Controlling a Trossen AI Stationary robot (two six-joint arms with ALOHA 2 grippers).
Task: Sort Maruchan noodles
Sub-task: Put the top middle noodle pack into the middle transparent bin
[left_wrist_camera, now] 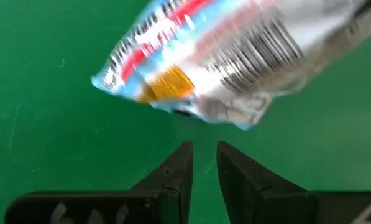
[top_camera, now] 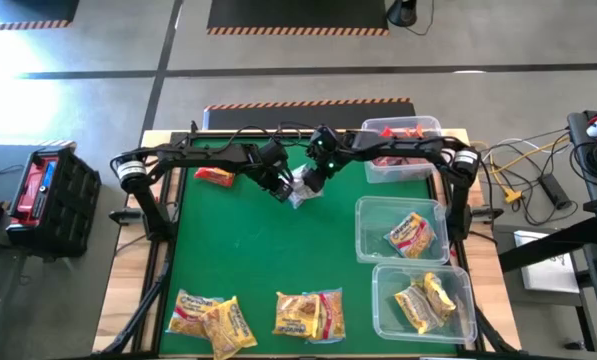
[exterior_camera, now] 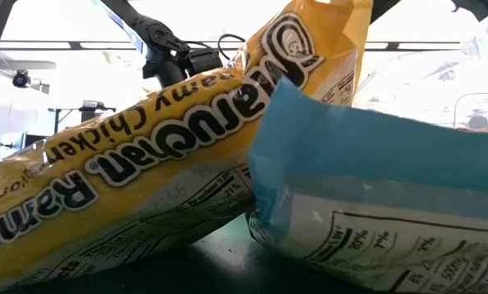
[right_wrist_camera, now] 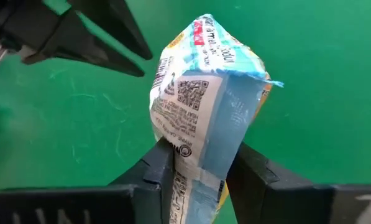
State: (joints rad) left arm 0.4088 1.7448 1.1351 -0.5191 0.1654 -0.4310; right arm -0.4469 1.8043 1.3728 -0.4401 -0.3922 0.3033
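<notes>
A blue-and-white noodle packet (right_wrist_camera: 201,106) sits in my right gripper (right_wrist_camera: 197,168) over the middle of the green table, toward its far side (top_camera: 301,190). My left gripper (left_wrist_camera: 202,163) hovers just beside that packet (left_wrist_camera: 204,62). Its fingers are open by a narrow gap and touch nothing. A red packet (top_camera: 215,176) lies flat on the table to the left of both grippers. Yellow packets (top_camera: 210,318) and a mixed yellow and blue-white pile (top_camera: 310,313) lie along the near edge. My right gripper pinches one end of the blue-and-white packet (right_wrist_camera: 194,158) between its two fingers. The fingers come slanting down from the table's far right. The crumpled packet stands out past the fingers, printed back side toward the wrist camera. Its free end (right_wrist_camera: 219,37) points toward the left gripper.
Three clear bins stand along the right side. The far bin (top_camera: 403,150) holds red packets. The middle bin (top_camera: 403,232) and the near bin (top_camera: 425,298) hold yellow ones. A yellow packet (exterior_camera: 129,180) and a blue-white one (exterior_camera: 374,188) lie right against the low camera.
</notes>
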